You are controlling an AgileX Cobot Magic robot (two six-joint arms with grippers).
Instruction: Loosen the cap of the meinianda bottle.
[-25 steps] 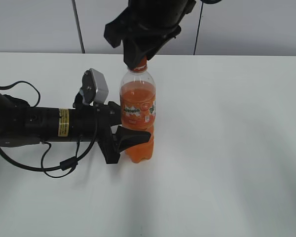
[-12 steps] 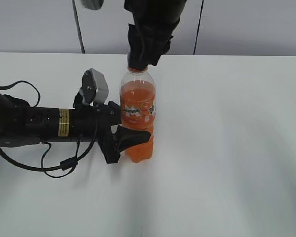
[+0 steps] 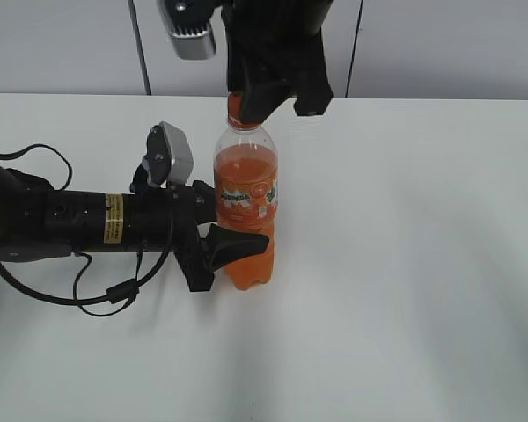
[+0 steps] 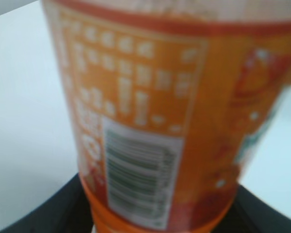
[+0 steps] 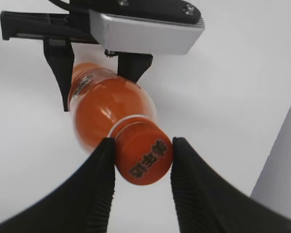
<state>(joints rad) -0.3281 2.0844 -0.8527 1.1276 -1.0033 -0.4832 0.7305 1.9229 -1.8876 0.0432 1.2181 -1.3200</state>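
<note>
The meinianda bottle stands upright on the white table, full of orange drink. My left gripper reaches in from the left and is shut on the bottle's lower body, one black finger in front. Up close, the label and barcode of the bottle fill the left wrist view, with a dark finger on each side. My right gripper comes down from above and is shut on the orange cap. From the right wrist, the cap sits pinched between two ribbed black fingers.
The left arm with its cables lies across the left part of the white table. The left wrist camera housing shows to the left of the bottle. A grey wall panel stands behind the table.
The right gripper has turned around the cap, and its grey wrist camera has swung into view at the upper left. Bottle and left arm have stayed in place.
</note>
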